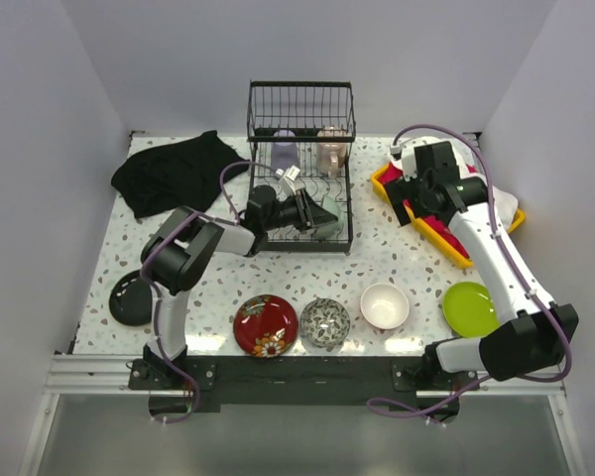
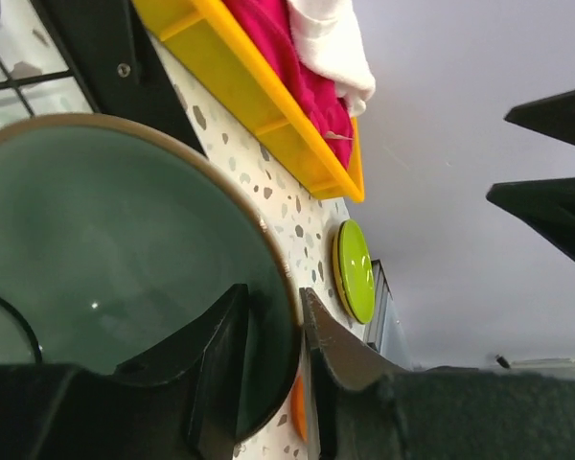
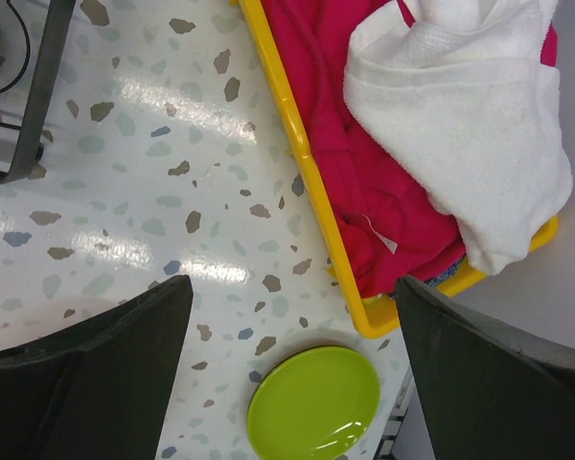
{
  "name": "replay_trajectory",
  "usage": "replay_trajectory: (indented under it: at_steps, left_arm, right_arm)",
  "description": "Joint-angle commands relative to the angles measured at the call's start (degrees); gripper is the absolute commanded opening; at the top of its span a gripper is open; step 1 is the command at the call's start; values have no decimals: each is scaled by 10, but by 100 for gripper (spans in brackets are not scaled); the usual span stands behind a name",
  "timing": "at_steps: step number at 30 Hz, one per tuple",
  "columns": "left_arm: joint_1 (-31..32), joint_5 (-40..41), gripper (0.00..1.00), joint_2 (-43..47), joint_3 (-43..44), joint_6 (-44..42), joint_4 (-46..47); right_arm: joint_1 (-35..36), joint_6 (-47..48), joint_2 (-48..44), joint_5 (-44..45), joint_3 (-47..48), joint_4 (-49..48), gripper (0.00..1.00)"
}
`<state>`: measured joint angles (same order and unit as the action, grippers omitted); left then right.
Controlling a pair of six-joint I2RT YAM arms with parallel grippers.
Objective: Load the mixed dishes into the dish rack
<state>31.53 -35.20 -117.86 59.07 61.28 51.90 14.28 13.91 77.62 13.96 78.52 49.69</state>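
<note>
Closest to the left wrist lens, the left gripper (image 2: 273, 292) straddles the rim of a pale green bowl (image 2: 105, 240). One of its fingers (image 2: 220, 355) is inside the bowl and the other outside, so the jaws stand narrow, with the wall of the bowl between them.

From above, that bowl (image 1: 327, 213) is at the near right corner of the lower grid of the dish rack (image 1: 300, 238). The pictures do not show whether it rests on the wires or hangs just over them. The rack stands at 12 o'clock on the table (image 1: 397, 263). A lavender mug (image 1: 284, 149) and a pinkish mug (image 1: 331, 147) sit side by side toward its back, under the raised basket.

The right gripper (image 3: 295, 287) is spread wide and holds nothing. It hangs over the inner rim of the yellow tray (image 3: 302, 163) at 2 o'clock. A pink cloth (image 3: 364, 172) lies in the tray, with a white cloth (image 3: 460, 115) heaped on top.

Along the near edge at 6 o'clock sit three bowls in a row. They are a red floral bowl (image 1: 266, 324), a black-and-white patterned bowl (image 1: 324, 322) just beside it, and a white bowl (image 1: 385, 305), set a little apart. A lime green plate (image 1: 470, 307) lies at 4 o'clock, near the right arm. A black plate (image 1: 131, 299) lies at 8 o'clock, by the left arm. A black cloth (image 1: 174, 171) is bunched at 10 o'clock, to the left of the rack.
</note>
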Motion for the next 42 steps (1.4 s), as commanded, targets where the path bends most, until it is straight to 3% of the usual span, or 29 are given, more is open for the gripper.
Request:
replay_trajectory:
  at_steps: [1, 2, 4, 6, 7, 10, 15, 19, 24, 42]
  left_arm:
    - [-2, -11, 34, 34, 26, -58, -48]
    - [-3, -14, 38, 33, 36, -69, -62]
    - [-6, -24, 35, 33, 36, -85, -50]
    - [-7, -28, 22, 37, 36, -93, -50]
    - [-9, -26, 10, 39, 36, -100, -51]
    - [-8, -28, 0, 39, 37, -103, -45]
    - [-9, -37, 0, 42, 37, -95, -37]
    - [-9, -58, 0, 35, 11, -20, 79]
    - [-8, -50, 0, 26, 15, 38, 144]
    - [-2, -15, 0, -80, 62, 133, 222]
  right_arm:
    - [-1, -3, -30, -8, -5, -14, 91]
    - [-1, -3, -32, -9, -6, -14, 91]
    - [-2, -3, -36, -9, -6, -14, 91]
    - [-1, -2, -40, -9, -9, -14, 91]
    - [-2, -3, -45, -9, -12, -14, 91]
    - [-2, -5, -52, -11, -21, -16, 91]
    - [-1, -3, -58, -9, -25, -14, 90]
    - [-2, -1, -61, -7, -23, -11, 91]
    - [-4, 5, -57, -1, -14, -1, 91]
    - [-11, 18, -5, 3, 40, 24, 90]
